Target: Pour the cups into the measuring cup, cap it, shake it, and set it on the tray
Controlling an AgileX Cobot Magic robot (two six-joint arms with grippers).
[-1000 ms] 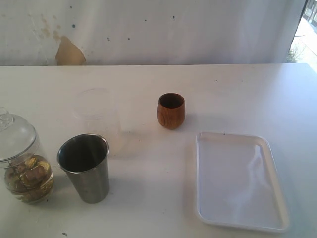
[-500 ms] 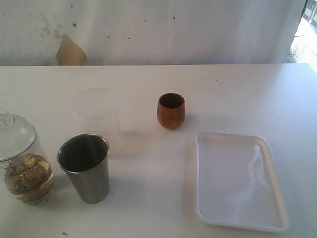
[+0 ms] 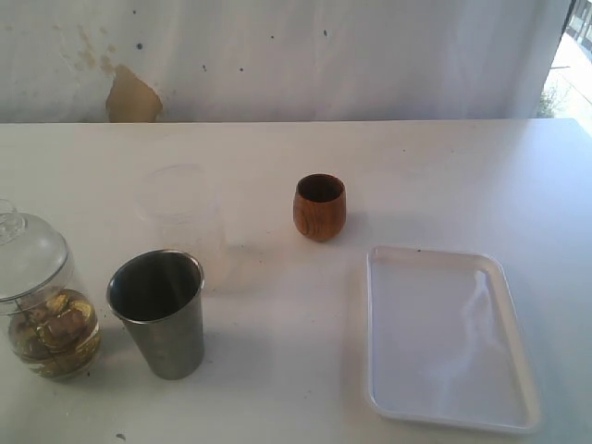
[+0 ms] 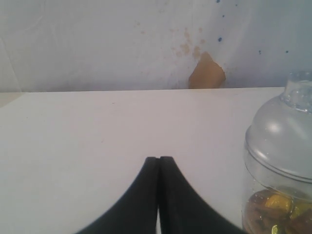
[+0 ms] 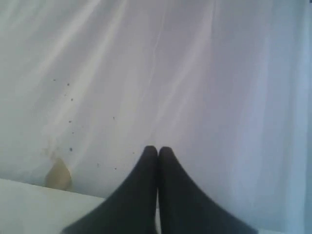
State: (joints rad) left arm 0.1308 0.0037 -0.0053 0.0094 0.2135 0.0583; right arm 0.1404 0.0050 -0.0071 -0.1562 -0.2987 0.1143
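Left gripper (image 4: 159,158), right gripper (image 5: 157,148): jaws pressed together, empty. Steel tumbler (image 3: 159,313) upright on left-arm side, just beside measuring cup (image 3: 182,222); wooden cup (image 3: 320,207) nearer right arm.

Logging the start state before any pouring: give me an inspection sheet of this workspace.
Surface: white table, a few dark specks.
Job's things: wooden cup, steel tumbler and measuring cup upright and apart, the cup's marks too faint to read; tray at the right, nothing on it.
Clutter: lidded glass jar of gold-wrapped pieces, left of the tumbler.
Grippers: left gripper and right gripper shut, holding nothing; neither shows in the exterior view.
Cables: nothing seen.
Surroundings: stained white wall with a brown patch.
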